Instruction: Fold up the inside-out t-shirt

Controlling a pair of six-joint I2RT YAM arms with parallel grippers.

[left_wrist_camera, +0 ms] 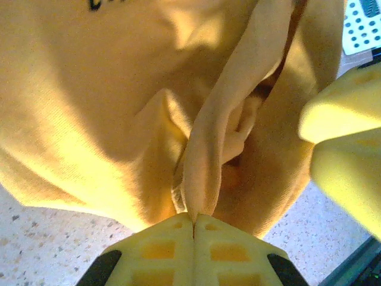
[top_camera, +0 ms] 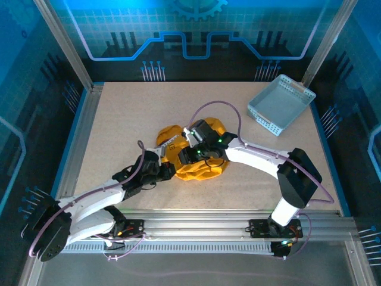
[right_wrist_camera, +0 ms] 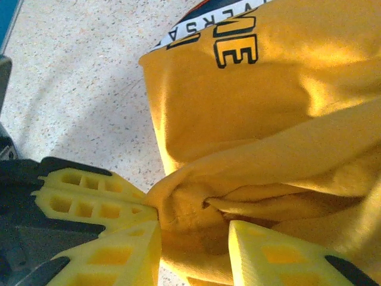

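The inside-out t-shirt [top_camera: 199, 170] lies bunched in a mustard-yellow heap at the table's middle. Part of its dark print with white lettering [right_wrist_camera: 208, 30] shows in the right wrist view. My left gripper [top_camera: 169, 170] is at the heap's left edge, shut on a thin raised fold of the cloth [left_wrist_camera: 205, 173]; its jaws [left_wrist_camera: 193, 219] meet tightly around it. My right gripper [top_camera: 200, 156] is over the heap, its fingers [right_wrist_camera: 128, 250] partly apart and not yet gripping the shirt [right_wrist_camera: 196, 220]. The two grippers sit close together.
A pale blue-grey perforated basket [top_camera: 280, 105] stands tilted at the back right, and its corner [left_wrist_camera: 363, 24] shows in the left wrist view. Bare speckled tabletop [top_camera: 119, 125] surrounds the shirt. Metal frame rails [top_camera: 208, 221] border the near edge.
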